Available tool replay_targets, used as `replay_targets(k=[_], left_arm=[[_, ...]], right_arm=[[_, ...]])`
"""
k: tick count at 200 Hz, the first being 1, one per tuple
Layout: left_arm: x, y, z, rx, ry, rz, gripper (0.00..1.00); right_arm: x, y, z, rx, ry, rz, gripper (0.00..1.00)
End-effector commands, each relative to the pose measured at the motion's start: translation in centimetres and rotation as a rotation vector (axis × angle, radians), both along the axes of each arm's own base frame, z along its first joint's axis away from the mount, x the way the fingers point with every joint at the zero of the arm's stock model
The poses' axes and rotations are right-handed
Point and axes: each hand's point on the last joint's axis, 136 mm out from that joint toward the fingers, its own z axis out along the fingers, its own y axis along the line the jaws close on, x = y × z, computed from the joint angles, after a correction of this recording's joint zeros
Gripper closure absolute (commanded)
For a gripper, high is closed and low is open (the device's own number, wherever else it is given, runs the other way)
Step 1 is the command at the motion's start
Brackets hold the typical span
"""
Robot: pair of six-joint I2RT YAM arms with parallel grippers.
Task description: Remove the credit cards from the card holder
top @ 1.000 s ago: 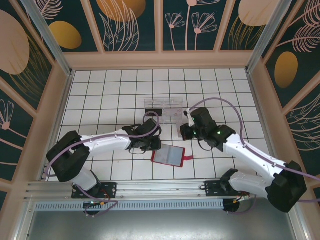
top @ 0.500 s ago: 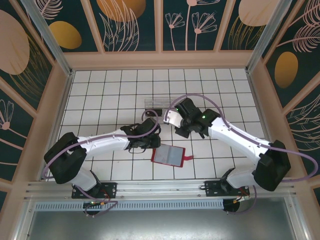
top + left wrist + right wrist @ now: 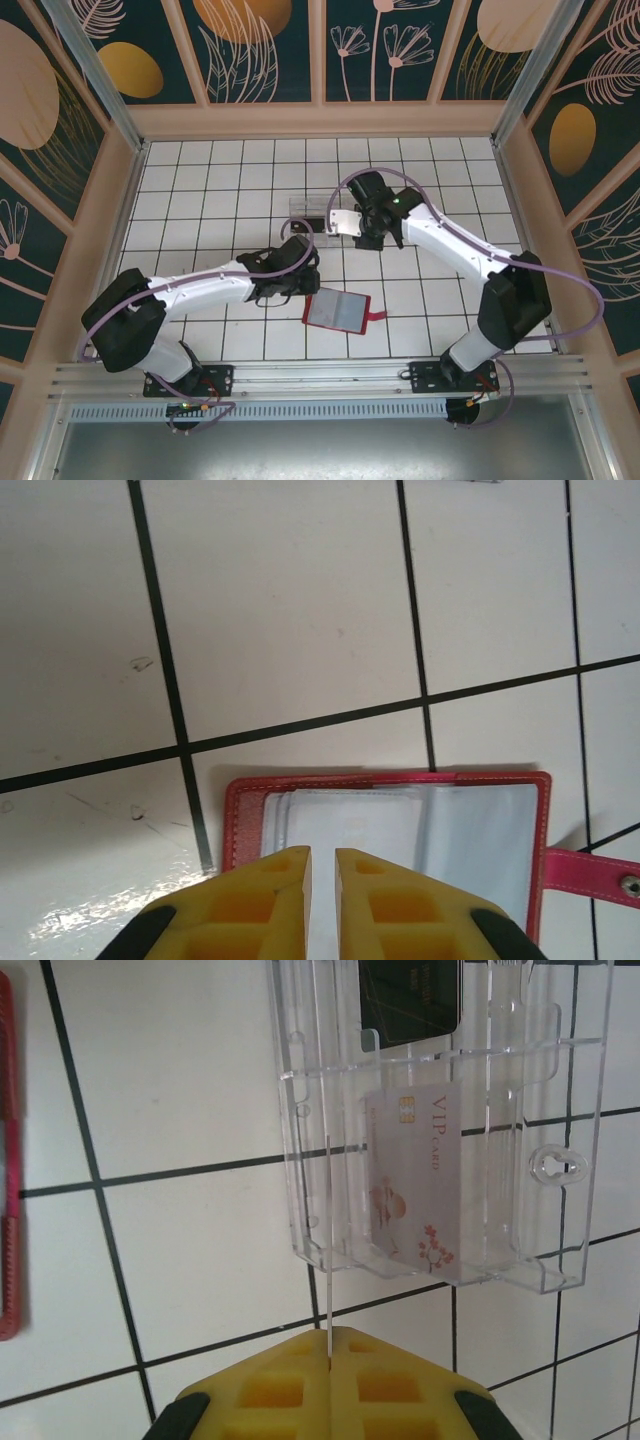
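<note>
Worktop [image 3: 200,180] of white tiles under both tools. Clear ridged tray [image 3: 300,1160] lying flat just ahead of the right tool [image 3: 328,1345], with a pale VIP card [image 3: 415,1180] in a slot ahead and to the right of it, and a dark card [image 3: 410,1000] farther ahead. Red card holder [image 3: 390,825] spread open directly beneath and ahead of the left tool [image 3: 322,865], grey-blue inside up, closing tab [image 3: 600,875] off to that tool's right. Left tool nearly closed, a narrow slit between its jaws; pinching nothing, but cannot tell whether pressing the holder's near edge or clear of it. Right tool clamped on one credit card [image 3: 327,1260], seen edge-on as a thin line running straight ahead from its jaws. Probably light, stiff and slick, prone to swivel in a pinch; best taken squarely by a short edge, well into the jaws. Soft holder likely to lift along with a card unless pinned.
</note>
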Motion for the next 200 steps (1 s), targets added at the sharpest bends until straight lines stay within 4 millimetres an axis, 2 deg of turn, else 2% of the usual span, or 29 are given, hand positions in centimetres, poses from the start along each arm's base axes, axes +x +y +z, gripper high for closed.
replay_targets(k=[1, 35, 82, 128, 200], left_arm=[[0.0, 1.3, -0.2, 0.0, -0.009, 0.039, 0.85], [0.3, 3.2, -0.8, -0.05, 0.018, 0.097, 0.84], [0.4, 4.3, -1.2, -0.053, 0.023, 0.111, 0.84], [0.3, 5.0, -1.7, -0.049, 0.028, 0.119, 0.84], [0.3, 5.0, -1.7, -0.055, 0.032, 0.116, 0.84]], right_arm=[[1.1, 0.0, 0.5, -0.037, -0.01, 0.07, 1.0], [3.2, 0.2, 0.0, -0.075, 0.003, 0.079, 1.0], [5.0, 1.5, -1.1, -0.087, 0.038, 0.094, 1.0], [5.4, 1.7, -2.8, -0.122, 0.1, 0.087, 1.0], [5.7, 1.9, -4.0, -0.131, 0.12, 0.08, 1.0]])
